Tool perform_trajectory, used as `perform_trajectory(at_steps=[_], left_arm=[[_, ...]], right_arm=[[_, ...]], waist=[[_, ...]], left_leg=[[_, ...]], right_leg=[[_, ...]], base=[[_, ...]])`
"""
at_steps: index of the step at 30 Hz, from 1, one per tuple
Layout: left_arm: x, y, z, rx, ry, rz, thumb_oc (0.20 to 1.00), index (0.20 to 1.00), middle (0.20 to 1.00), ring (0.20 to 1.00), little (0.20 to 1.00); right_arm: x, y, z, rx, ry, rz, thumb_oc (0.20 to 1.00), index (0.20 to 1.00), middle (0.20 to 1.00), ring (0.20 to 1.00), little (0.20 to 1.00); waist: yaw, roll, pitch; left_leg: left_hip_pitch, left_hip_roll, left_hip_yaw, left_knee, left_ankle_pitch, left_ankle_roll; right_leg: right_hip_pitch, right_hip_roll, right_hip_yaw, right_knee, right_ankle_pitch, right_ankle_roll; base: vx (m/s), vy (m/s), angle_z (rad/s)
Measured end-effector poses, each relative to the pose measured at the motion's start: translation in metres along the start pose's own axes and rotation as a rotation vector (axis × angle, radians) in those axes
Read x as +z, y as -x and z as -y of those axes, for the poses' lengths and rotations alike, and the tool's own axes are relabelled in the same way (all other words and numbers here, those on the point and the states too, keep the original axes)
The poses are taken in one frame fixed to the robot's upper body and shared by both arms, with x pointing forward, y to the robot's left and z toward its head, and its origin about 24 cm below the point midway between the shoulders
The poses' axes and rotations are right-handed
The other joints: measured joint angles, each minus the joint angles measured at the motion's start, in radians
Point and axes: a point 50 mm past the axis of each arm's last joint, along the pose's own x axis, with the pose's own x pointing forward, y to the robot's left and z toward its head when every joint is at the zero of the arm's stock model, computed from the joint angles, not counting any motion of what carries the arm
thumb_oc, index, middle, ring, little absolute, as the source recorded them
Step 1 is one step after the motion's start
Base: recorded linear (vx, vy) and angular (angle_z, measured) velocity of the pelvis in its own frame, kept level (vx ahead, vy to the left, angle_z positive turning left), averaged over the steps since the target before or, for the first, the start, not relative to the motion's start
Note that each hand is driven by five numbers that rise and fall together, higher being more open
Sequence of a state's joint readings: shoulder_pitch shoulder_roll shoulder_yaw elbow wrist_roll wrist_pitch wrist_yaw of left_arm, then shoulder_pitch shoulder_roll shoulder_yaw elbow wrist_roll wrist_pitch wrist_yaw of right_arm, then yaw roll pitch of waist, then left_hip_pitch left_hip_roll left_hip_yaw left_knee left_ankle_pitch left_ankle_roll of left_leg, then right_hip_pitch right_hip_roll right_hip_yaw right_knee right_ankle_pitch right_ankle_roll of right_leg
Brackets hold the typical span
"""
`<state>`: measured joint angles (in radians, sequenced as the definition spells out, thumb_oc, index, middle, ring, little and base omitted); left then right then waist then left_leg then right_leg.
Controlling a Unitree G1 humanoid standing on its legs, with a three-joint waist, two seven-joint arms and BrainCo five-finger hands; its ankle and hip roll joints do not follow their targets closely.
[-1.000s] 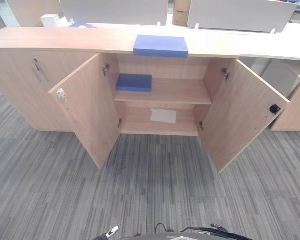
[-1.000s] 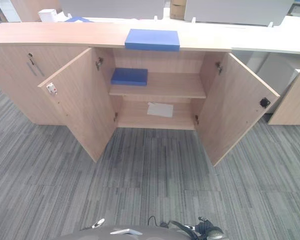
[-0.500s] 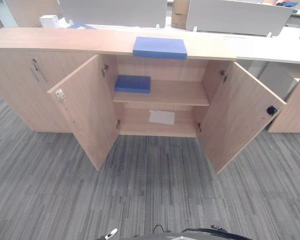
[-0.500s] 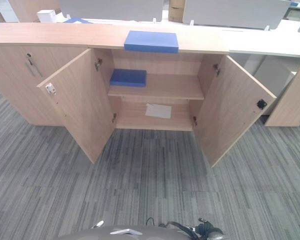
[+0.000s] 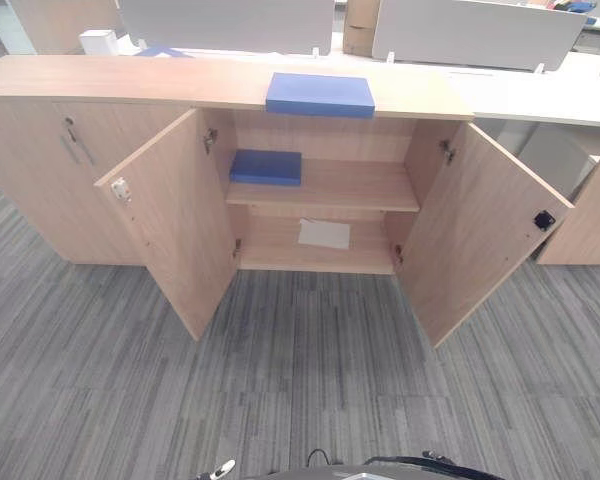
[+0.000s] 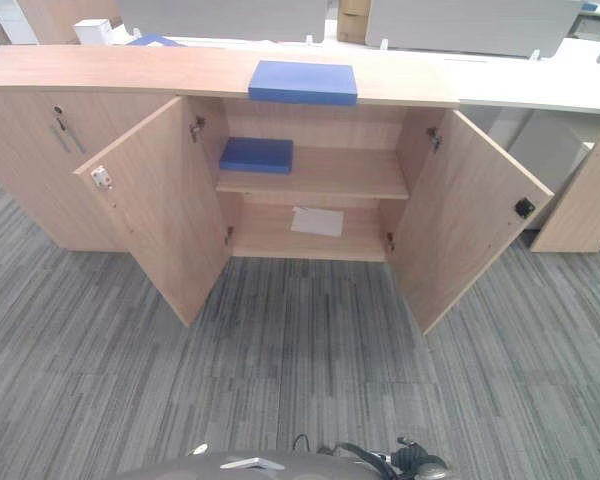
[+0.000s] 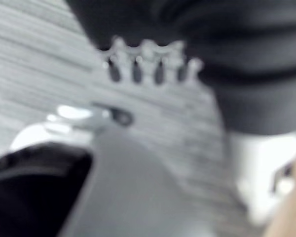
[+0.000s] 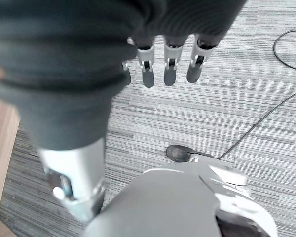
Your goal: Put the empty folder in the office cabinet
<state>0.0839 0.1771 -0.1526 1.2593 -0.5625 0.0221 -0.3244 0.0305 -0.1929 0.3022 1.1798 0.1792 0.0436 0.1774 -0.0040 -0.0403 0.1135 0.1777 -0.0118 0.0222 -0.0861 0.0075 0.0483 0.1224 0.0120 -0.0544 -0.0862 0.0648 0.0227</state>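
Folder [image 5: 320, 94], blue, lies flat on top of the open cabinet [image 5: 325, 185], above a second blue folder [image 5: 266, 167] on its shelf. Grey carpet [image 5: 300, 390] lies before it. Left hand [image 7: 148, 61] and right hand [image 8: 170, 61] hang with relaxed fingers, holding nothing.

The left hand [image 7: 148, 69] shows blurred, and the white box [image 5: 100, 41] is part hidden behind the cabinet top [image 5: 130, 80]

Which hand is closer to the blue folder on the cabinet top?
Neither clearly: left hand and right hand both hang over the carpet, far short of the folder.
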Motion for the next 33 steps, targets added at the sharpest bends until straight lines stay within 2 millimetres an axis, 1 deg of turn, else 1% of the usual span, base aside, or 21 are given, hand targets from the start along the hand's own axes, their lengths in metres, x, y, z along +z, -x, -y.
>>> perform_trajectory(at_steps=[5, 13, 19, 20, 21, 22, 23, 24, 25, 26, 27, 28, 29, 30, 31, 32, 33], left_arm=[[0.000, 0.000, 0.000, 0.001, -0.001, 0.001, 1.000, 1.000, 1.000, 1.000, 1.000], [0.002, 0.000, 0.000, 0.017, 0.000, 0.004, 1.000, 1.000, 1.000, 1.000, 1.000], [0.001, 0.000, -0.002, 0.038, 0.004, 0.002, 1.000, 1.000, 1.000, 1.000, 1.000], [0.001, 0.000, -0.002, 0.042, 0.013, 0.004, 1.000, 1.000, 1.000, 1.000, 1.000], [0.001, 0.000, -0.003, 0.046, 0.022, 0.009, 1.000, 1.000, 1.000, 1.000, 1.000], [0.006, 0.000, -0.004, 0.056, 0.036, 0.023, 1.000, 1.000, 1.000, 1.000, 1.000], [0.011, -0.001, -0.003, 0.056, 0.030, 0.035, 1.000, 1.000, 1.000, 1.000, 1.000], [0.016, -0.001, -0.003, 0.058, 0.027, 0.043, 1.000, 1.000, 1.000, 1.000, 1.000], [0.023, -0.004, 0.002, 0.051, 0.029, 0.056, 1.000, 1.000, 1.000, 1.000, 1.000], [0.023, -0.004, 0.002, 0.051, 0.029, 0.056, 1.000, 1.000, 1.000, 1.000, 1.000], [0.034, -0.005, 0.004, 0.048, 0.038, 0.080, 1.000, 1.000, 1.000, 1.000, 1.000], [0.028, -0.005, 0.002, 0.058, 0.051, 0.064, 1.000, 1.000, 1.000, 1.000, 1.000], [0.017, -0.003, -0.001, 0.071, 0.067, 0.029, 1.000, 1.000, 1.000, 1.000, 1.000], [0.017, -0.003, -0.001, 0.071, 0.067, 0.029, 1.000, 1.000, 1.000, 1.000, 1.000], [0.006, -0.002, -0.004, 0.087, 0.083, -0.010, 1.000, 1.000, 1.000, 1.000, 1.000], [-0.001, -0.002, -0.003, 0.091, 0.091, -0.040, 1.000, 1.000, 1.000, 1.000, 1.000], [-0.005, -0.003, 0.000, 0.088, 0.094, -0.053, 1.000, 1.000, 1.000, 1.000, 1.000]], right_arm=[[0.001, 0.000, 0.000, -0.005, -0.001, 0.002, 1.000, 1.000, 1.000, 1.000, 1.000], [0.001, 0.000, 0.001, -0.025, -0.018, 0.012, 1.000, 1.000, 1.000, 1.000, 1.000], [0.004, 0.000, 0.003, -0.056, -0.015, 0.032, 1.000, 1.000, 1.000, 1.000, 1.000], [0.004, 0.000, 0.003, -0.063, -0.014, 0.036, 1.000, 1.000, 1.000, 1.000, 1.000], [0.005, 0.000, 0.003, -0.069, -0.013, 0.045, 1.000, 1.000, 1.000, 1.000, 1.000], [0.011, 0.000, 0.004, -0.079, -0.007, 0.066, 1.000, 1.000, 1.000, 1.000, 1.000], [0.014, -0.001, 0.004, -0.077, -0.004, 0.075, 1.000, 1.000, 1.000, 1.000, 1.000], [0.019, -0.001, 0.005, -0.080, 0.000, 0.091, 1.000, 1.000, 1.000, 1.000, 1.000], [0.028, 0.000, 0.009, -0.090, 0.000, 0.119, 1.000, 1.000, 1.000, 1.000, 1.000], [0.028, 0.000, 0.009, -0.090, 0.000, 0.119, 1.000, 1.000, 1.000, 1.000, 1.000], [0.041, -0.001, 0.009, -0.096, -0.002, 0.167, 1.000, 1.000, 1.000, 1.000, 1.000], [0.043, 0.000, 0.010, -0.100, -0.001, 0.178, 1.000, 1.000, 1.000, 1.000, 1.000], [0.047, 0.000, 0.012, -0.105, 0.002, 0.199, 1.000, 1.000, 1.000, 1.000, 1.000], [0.047, 0.000, 0.012, -0.105, 0.002, 0.199, 1.000, 1.000, 1.000, 1.000, 1.000], [0.050, 0.001, 0.015, -0.112, 0.006, 0.212, 1.000, 1.000, 1.000, 1.000, 1.000], [0.050, 0.002, 0.019, -0.120, 0.009, 0.217, 1.000, 1.000, 1.000, 1.000, 1.000], [0.048, 0.003, 0.021, -0.127, 0.008, 0.211, 1.000, 1.000, 1.000, 1.000, 1.000]], waist=[[0.000, 0.003, 0.007], [-0.004, -0.001, 0.012], [-0.009, -0.004, 0.032], [-0.009, 0.001, 0.038], [-0.009, -0.003, 0.039], [-0.007, -0.005, 0.058], [-0.004, -0.020, 0.061], [0.002, -0.024, 0.081], [0.010, -0.022, 0.111], [0.010, -0.022, 0.111], [0.026, -0.043, 0.178], [0.041, -0.047, 0.194], [0.046, -0.034, 0.196], [0.046, -0.034, 0.196], [0.042, -0.020, 0.203], [0.042, 0.007, 0.213], [0.041, 0.020, 0.225]], left_leg=[[0.000, 0.000, 0.000, 0.000, 0.000, 0.000], [-0.014, 0.000, 0.000, 0.009, 0.002, -0.001], [-0.014, 0.005, -0.004, 0.010, 0.005, -0.006], [-0.017, 0.006, -0.003, 0.014, 0.005, -0.007], [-0.024, 0.006, -0.004, 0.022, 0.004, -0.009], [-0.066, 0.009, -0.004, 0.082, -0.010, -0.035], [-0.099, 0.005, 0.003, 0.130, -0.022, -0.050], [-0.137, 0.003, 0.011, 0.185, -0.024, -0.055], [-0.213, 0.011, 0.018, 0.309, -0.041, -0.092], [-0.213, 0.011, 0.018, 0.309, -0.041, -0.092], [-0.352, 0.010, 0.040, 0.588, -0.022, -0.143], [-0.391, 0.021, 0.060, 0.624, -0.017, -0.154], [-0.384, 0.031, 0.073, 0.515, -0.020, -0.149], [-0.384, 0.031, 0.073, 0.515, -0.020, -0.149], [-0.364, 0.036, 0.082, 0.339, -0.011, -0.151], [-0.330, 0.042, 0.080, 0.110, 0.034, -0.167], [-0.322, 0.059, 0.070, 0.004, 0.063, -0.179]], right_leg=[[0.000, 0.000, 0.000, 0.000, 0.000, 0.000], [-0.013, 0.000, 0.000, 0.002, 0.003, 0.002], [-0.006, 0.005, -0.005, -0.001, 0.000, -0.001], [-0.013, 0.005, -0.006, 0.001, -0.002, -0.001], [-0.015, 0.005, -0.006, 0.001, -0.002, -0.002], [-0.036, 0.006, -0.011, 0.017, -0.016, -0.015], [-0.058, -0.003, -0.012, 0.036, -0.022, -0.021], [-0.073, -0.005, -0.015, 0.049, -0.024, -0.025], [-0.111, 0.008, -0.034, 0.103, -0.036, -0.044], [-0.111, 0.008, -0.034, 0.103, -0.036, -0.044], [-0.121, -0.024, -0.032, 0.144, -0.052, -0.066], [-0.106, -0.030, -0.017, 0.139, -0.049, -0.077], [-0.098, -0.030, -0.018, 0.122, -0.051, -0.079], [-0.098, -0.030, -0.018, 0.122, -0.051, -0.079], [-0.086, -0.027, -0.018, 0.092, -0.051, -0.079], [-0.056, -0.018, -0.005, 0.042, -0.049, -0.082], [-0.025, -0.003, 0.006, 0.004, -0.046, -0.088]], base=[[0.00, 0.000, 0.00], [0.00, -0.039, 0.00], [0.01, -0.102, 0.02], [-0.09, -0.082, 0.00], [-0.14, -0.109, 0.05], [-0.14, -0.098, 0.02], [-0.17, -0.138, 0.04], [-0.10, -0.130, 0.03], [-0.09, -0.124, 0.05], [0.03, -0.031, 0.07], [0.09, 0.025, -0.16], [0.22, 0.055, -0.26], [0.19, 0.051, -0.30], [0.20, 0.049, -0.11], [0.19, 0.046, -0.03], [0.32, 0.093, 0.04], [0.36, 0.139, 0.11]])
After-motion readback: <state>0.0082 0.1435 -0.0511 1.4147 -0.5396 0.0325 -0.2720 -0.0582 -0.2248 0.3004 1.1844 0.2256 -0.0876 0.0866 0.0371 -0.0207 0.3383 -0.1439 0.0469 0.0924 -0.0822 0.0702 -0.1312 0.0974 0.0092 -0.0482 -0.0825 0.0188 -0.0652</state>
